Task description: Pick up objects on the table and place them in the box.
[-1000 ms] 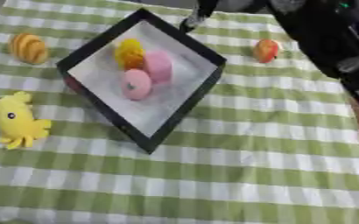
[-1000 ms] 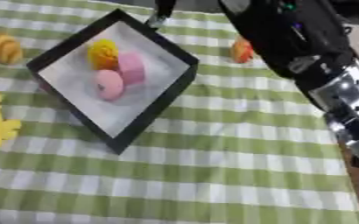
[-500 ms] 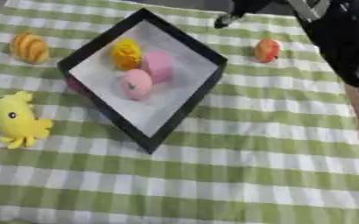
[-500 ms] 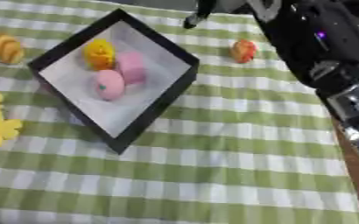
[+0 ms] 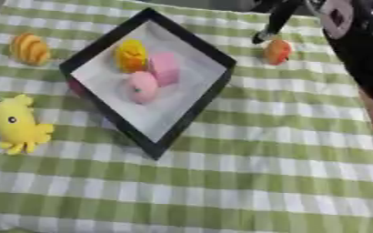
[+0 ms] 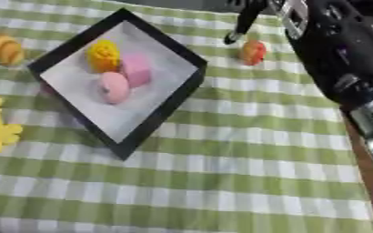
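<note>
A black box (image 5: pixel 194 111) with a white floor sits tilted on the checked cloth. It holds a yellow piece (image 5: pixel 130 54), a pink block (image 5: pixel 166 68) and a round pink piece (image 5: pixel 142 86). To its upper right a small orange fruit (image 5: pixel 277 51) lies on the cloth. My right hand (image 5: pixel 275 20) comes down from the top edge with a straight dark finger whose tip is just left of the fruit; I cannot tell if it touches. The rest of the hand is cut off. A yellow toy animal (image 5: pixel 14 125) and a striped orange piece (image 5: pixel 29 49) lie left of the box.
My bulky black right arm (image 6: pixel 333 50) fills the upper right corner. The green and white cloth stretches wide below and right of the box. Something small and red (image 5: pixel 74 86) peeks out at the box's left edge. A brown strip shows at the far right.
My right hand has moved from above the box's far corner rightwards and down to beside the orange fruit. The view has not shifted.
</note>
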